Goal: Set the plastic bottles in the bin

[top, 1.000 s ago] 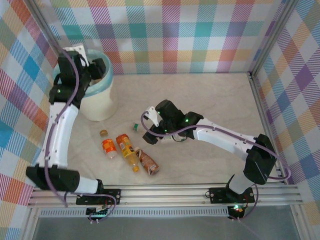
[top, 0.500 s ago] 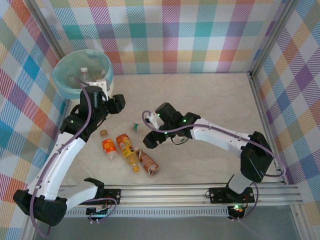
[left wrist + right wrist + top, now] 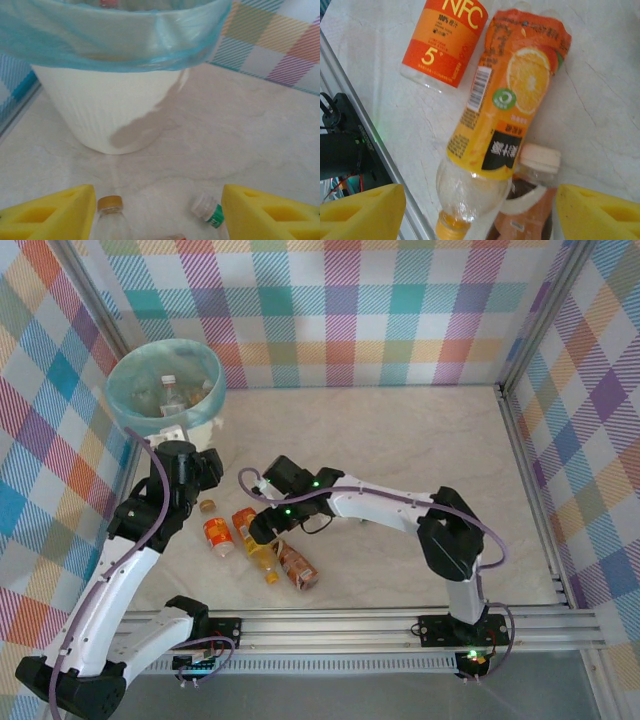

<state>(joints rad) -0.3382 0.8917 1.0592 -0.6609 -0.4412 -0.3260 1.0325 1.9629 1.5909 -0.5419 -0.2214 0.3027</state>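
The bin (image 3: 128,408) stands at the far left, white with a blue-green liner, and holds several bottles (image 3: 170,390). On the table lie an orange-red NFC bottle (image 3: 217,536), an orange-label bottle (image 3: 257,545), a brown-label bottle (image 3: 299,568) and a green-labelled clear bottle. My left gripper (image 3: 200,475) hangs open in front of the bin (image 3: 120,100), above the gold-capped NFC bottle (image 3: 111,207) and the white-capped, green-labelled bottle (image 3: 209,209). My right gripper (image 3: 263,528) is open, its pads (image 3: 360,215) either side of the orange-label bottle's neck (image 3: 465,200) and the brown bottle's top (image 3: 535,175); the NFC bottle (image 3: 452,40) lies beyond.
Aluminium rails (image 3: 330,625) run along the near edge, close to the bottle cluster. Checked walls enclose the table on three sides. The marble tabletop (image 3: 420,440) stretches bare to the right and back.
My left arm swung off the bin and came down towards the gold-capped bottle. My right gripper slid left over the bottle cluster, and its jaws narrowed somewhat.
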